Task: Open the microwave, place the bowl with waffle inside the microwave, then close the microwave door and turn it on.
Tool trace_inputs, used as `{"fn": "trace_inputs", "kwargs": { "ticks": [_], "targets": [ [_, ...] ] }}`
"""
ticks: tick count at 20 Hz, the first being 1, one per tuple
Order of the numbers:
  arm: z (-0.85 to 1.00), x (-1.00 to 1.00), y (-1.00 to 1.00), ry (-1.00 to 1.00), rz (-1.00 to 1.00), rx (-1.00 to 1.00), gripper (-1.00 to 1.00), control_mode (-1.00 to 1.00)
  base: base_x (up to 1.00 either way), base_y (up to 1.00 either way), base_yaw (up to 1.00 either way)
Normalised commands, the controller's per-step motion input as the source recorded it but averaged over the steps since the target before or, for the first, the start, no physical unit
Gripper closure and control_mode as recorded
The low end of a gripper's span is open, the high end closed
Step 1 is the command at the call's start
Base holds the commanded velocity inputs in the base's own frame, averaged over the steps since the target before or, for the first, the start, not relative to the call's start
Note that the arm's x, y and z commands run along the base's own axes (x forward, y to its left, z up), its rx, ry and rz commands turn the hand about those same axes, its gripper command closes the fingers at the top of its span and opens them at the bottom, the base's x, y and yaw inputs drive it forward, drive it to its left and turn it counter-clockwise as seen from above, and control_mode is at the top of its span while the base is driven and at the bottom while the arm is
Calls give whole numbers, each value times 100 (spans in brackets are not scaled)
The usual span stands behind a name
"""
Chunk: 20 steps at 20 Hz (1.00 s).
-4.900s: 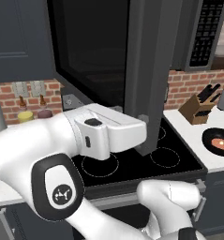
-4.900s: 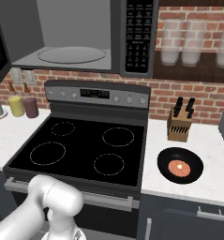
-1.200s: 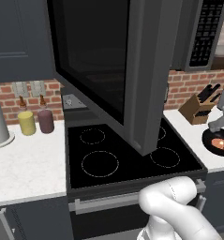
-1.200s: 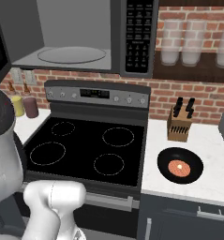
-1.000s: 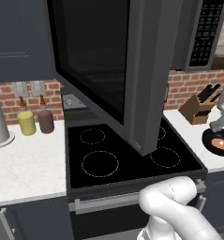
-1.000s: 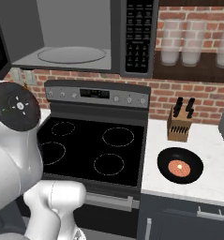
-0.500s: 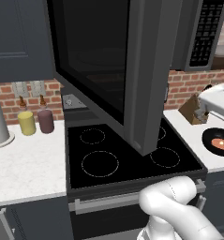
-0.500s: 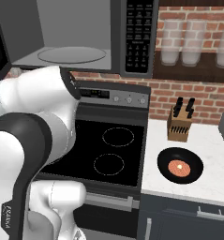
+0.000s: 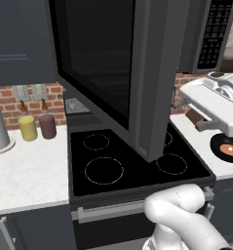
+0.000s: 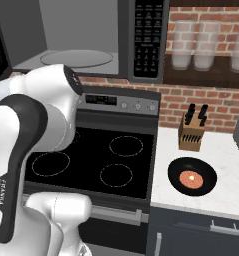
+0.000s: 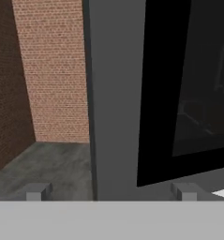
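Hanging wide over the stove point(image 9: 137, 161), the microwave door point(image 9: 113, 68) left the pale, smooth cavity of the microwave point(image 10: 76, 37) clear for loading. Rightward, the shallow round black bowl with waffle point(image 10: 192, 176) waited on the white table point(image 10: 226, 197) near a wooden knife block point(image 10: 192, 133). The claw point(image 11: 111, 191) stood spread, holding nothing, facing the door's edge.
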Motion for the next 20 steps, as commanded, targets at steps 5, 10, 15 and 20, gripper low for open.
{"fn": "trace_inputs", "kwargs": {
  "ticks": [5,10,15,20],
  "targets": [
    [-12,27,55,-7,-13,0,-100,-100,0,0,0],
    [-2,22,32,-1,-5,0,-100,-100,0,0,0],
    [0,7,19,0,0,1,-100,-100,0,0,0],
    [0,0,23,0,0,0,-100,-100,0,0,0]
  ]
}}
